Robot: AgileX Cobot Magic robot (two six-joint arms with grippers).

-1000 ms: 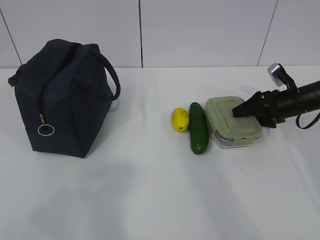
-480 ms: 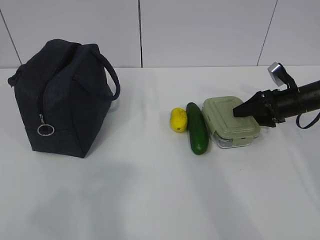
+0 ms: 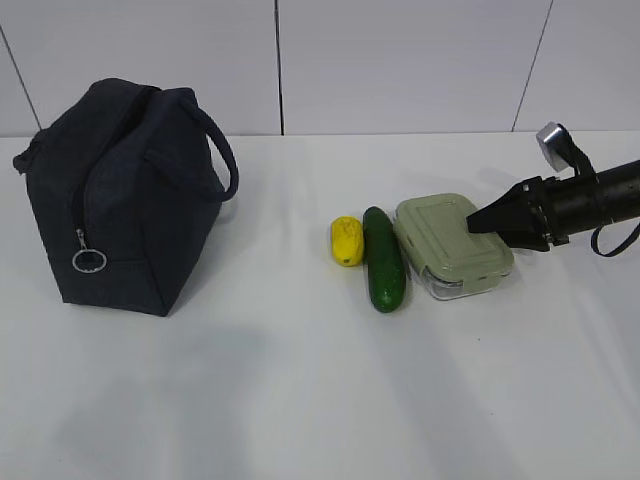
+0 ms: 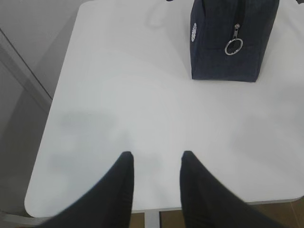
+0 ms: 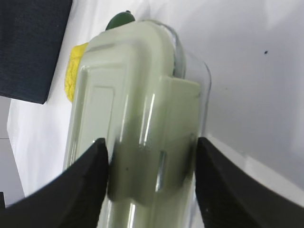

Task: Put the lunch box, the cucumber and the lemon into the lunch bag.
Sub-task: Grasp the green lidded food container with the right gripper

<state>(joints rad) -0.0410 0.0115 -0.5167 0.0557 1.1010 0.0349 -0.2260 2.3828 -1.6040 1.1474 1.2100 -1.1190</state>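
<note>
Sage-green and clear, the lunch box (image 3: 454, 246) sits toward the right side of the white surface (image 3: 300, 400), not yet lifted. Against its left side lies the cucumber (image 3: 383, 259), and touching the cucumber's far left flank is the lemon (image 3: 347, 240); the three make one tight row. None of them is in the lunch bag (image 3: 120, 195), which stands well apart near the back left corner of the surface, its zipper with the silver ring pull (image 3: 88, 261) looking drawn shut down the near face, so the bag seems not opened for loading.

From what I can see, nothing of the task is done yet. The right claw (image 5: 149, 178) reaches in low from the right edge and has its fingers (image 5: 88, 183) set on either side of the box's lid end; they look pressed against the box, though whether the grip is firm I cannot tell. The left claw (image 4: 154, 175) hangs above bare surface near the front left edge, jaws apart and empty, the bag beyond it.

Left to do, as I judge it: open the bag, then carry in the box, the cucumber and the lemon.
</note>
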